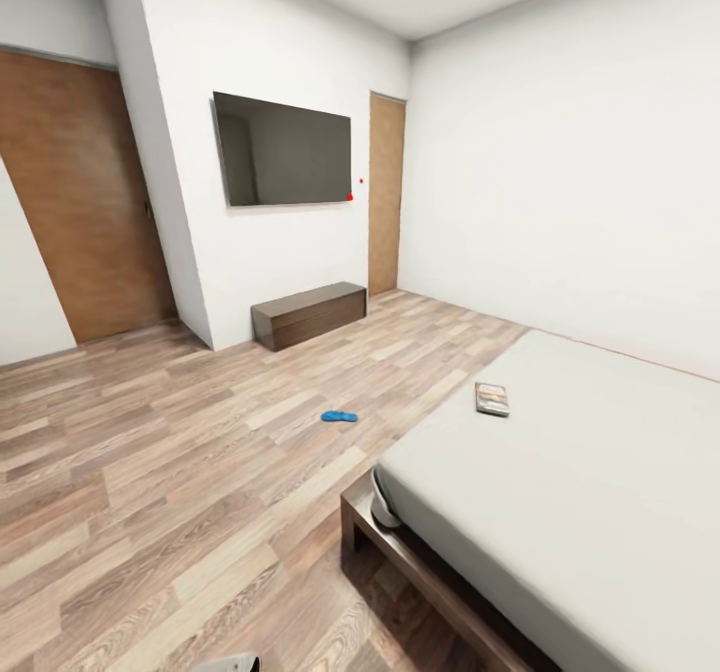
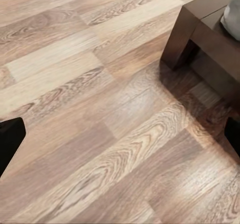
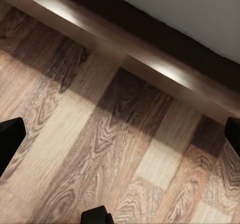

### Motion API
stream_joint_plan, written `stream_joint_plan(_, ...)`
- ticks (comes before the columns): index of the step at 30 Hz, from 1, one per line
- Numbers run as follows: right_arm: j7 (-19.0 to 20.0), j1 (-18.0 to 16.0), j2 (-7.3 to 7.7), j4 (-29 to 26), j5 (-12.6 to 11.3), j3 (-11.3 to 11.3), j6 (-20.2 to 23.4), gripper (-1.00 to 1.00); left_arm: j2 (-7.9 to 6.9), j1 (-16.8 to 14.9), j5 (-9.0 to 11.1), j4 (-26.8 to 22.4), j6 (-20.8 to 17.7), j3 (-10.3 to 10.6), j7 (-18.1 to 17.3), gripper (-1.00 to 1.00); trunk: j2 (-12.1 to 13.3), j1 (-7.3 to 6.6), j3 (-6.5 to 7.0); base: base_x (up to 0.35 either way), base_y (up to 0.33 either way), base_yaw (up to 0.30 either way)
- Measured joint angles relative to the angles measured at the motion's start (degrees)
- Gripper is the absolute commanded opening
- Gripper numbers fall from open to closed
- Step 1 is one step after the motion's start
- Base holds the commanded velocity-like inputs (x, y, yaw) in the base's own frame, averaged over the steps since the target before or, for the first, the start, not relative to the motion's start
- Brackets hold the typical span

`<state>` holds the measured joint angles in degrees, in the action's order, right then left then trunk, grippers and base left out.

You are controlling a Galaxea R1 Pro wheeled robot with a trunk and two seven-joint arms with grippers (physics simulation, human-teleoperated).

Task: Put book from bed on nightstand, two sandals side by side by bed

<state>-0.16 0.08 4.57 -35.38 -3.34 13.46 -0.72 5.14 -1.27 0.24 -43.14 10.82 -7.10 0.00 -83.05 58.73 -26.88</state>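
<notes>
Still in the approach phase: both grippers, left [image 2: 120, 134] and right [image 3: 120, 134], spread wide and empty above the wood-plank floor [image 1: 150, 472]. The small dark paperback book [image 1: 491, 398] lies on the pale grey mattress bed [image 1: 600, 472], well ahead; the bright blue flip-flop [image 1: 339, 416] is on the floor. Next: roll closer.

Bed [image 1: 560, 472] cut off at frame edge
</notes>
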Motion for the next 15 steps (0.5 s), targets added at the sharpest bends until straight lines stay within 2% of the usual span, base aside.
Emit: stream_joint_plan(15, 0.0, 0.0, 0.03, 0.0, 0.1, 0.0, 0.0, 1.0, 0.0, 0.0, 0.0, 0.0, 0.0, 0.0, 0.0, 1.0, 0.0, 0.0, 0.0, 0.0, 0.0, 0.294)
